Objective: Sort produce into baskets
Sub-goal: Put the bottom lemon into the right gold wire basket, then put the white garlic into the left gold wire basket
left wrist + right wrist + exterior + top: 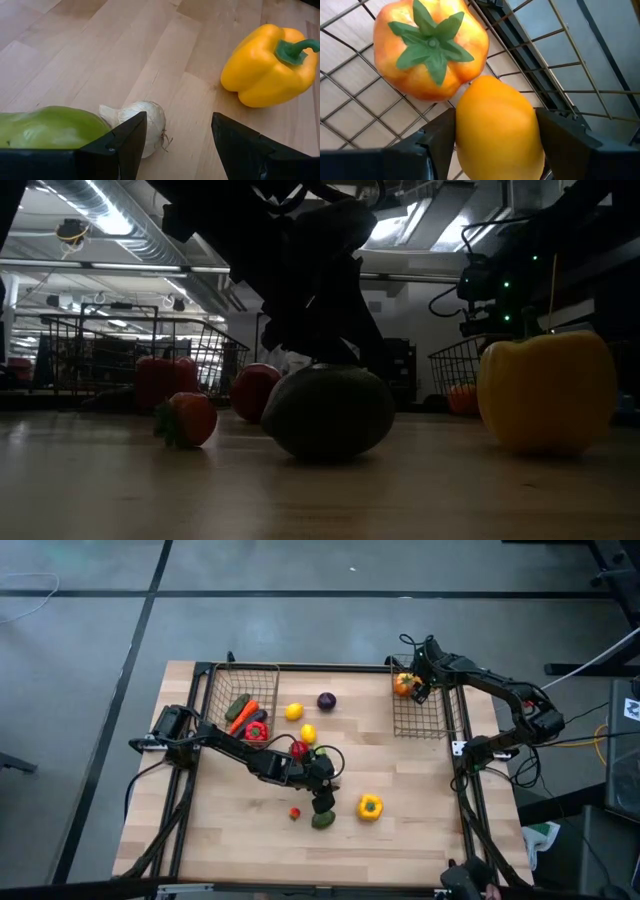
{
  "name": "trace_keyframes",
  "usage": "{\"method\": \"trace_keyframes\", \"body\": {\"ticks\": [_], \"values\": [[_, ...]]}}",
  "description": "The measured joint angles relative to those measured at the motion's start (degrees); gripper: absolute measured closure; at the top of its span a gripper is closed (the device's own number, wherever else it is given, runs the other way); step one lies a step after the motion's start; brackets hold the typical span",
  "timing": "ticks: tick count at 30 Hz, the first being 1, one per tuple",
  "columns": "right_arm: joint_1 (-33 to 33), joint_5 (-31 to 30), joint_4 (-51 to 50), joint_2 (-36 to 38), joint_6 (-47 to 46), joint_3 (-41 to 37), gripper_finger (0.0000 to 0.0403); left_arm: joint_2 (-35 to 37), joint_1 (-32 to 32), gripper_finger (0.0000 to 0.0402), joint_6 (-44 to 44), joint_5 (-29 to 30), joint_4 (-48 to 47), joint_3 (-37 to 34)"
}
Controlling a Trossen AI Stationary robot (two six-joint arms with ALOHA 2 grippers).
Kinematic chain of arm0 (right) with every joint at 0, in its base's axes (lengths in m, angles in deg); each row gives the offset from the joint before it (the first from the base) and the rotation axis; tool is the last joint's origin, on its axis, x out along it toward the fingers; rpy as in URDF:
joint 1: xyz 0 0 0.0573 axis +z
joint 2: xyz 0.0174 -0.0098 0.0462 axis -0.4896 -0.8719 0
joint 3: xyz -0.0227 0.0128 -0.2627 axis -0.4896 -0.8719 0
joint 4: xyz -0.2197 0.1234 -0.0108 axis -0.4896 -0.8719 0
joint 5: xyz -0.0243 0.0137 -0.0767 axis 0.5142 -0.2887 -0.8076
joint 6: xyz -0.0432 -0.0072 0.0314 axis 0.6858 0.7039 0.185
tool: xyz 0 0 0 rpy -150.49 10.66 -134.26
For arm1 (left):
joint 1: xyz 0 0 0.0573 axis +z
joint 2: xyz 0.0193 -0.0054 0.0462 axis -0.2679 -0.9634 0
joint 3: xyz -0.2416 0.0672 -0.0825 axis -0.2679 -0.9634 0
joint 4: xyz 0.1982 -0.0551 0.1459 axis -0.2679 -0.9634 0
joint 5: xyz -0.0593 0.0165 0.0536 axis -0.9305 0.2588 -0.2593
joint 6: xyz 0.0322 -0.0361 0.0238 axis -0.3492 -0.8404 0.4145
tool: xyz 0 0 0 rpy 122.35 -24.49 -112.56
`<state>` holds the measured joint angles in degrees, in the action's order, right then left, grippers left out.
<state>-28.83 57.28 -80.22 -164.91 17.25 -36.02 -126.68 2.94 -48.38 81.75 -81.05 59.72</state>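
My left gripper (323,798) is open, low over the table's middle near part. In its wrist view (177,125) bare wood lies between its fingers, and a light-green vegetable (50,127) and a white garlic bulb (147,117) lie just outside one finger. An avocado (322,821) rests on the table. A yellow pepper (370,806) lies to its right and a tiny red strawberry (294,812) to its left. My right gripper (413,688) is inside the right basket (432,725), shut on an orange-yellow fruit (497,125) beside an orange tomato (427,50). My right gripper pinches the fruit's two sides (462,130) between its two fingers. The fingers come from above, pointing down into the basket's far end. The fruit lies against the orange tomato. Whether it rests on the mesh floor (350,100) I cannot tell.
The left basket (262,672) holds a cucumber, a carrot (243,715) and a red pepper (256,730). Two lemons (293,712), a purple piece (327,700) and a red piece (298,748) lie on the table between the baskets. Bare wood lies near the front edge.
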Motion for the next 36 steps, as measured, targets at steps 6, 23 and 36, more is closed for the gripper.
{"method": "trace_keyframes", "body": {"ticks": [6,23,36], "values": [[0.0,0.0,0.3,0.0,-0.1,0.0,0.0152,0.0,0.0,0.0183,0.0,0.0,0.0,0.0],[0.1,-1.4,4.7,-0.6,-4.8,0.0,0.0091,0.0,0.0,0.0183,0.0,0.0,0.0,0.0],[0.0,0.0,4.2,-0.6,-4.3,0.0,0.0073,0.0,0.0,0.0183,0.0,0.0,0.0,0.0]]}}
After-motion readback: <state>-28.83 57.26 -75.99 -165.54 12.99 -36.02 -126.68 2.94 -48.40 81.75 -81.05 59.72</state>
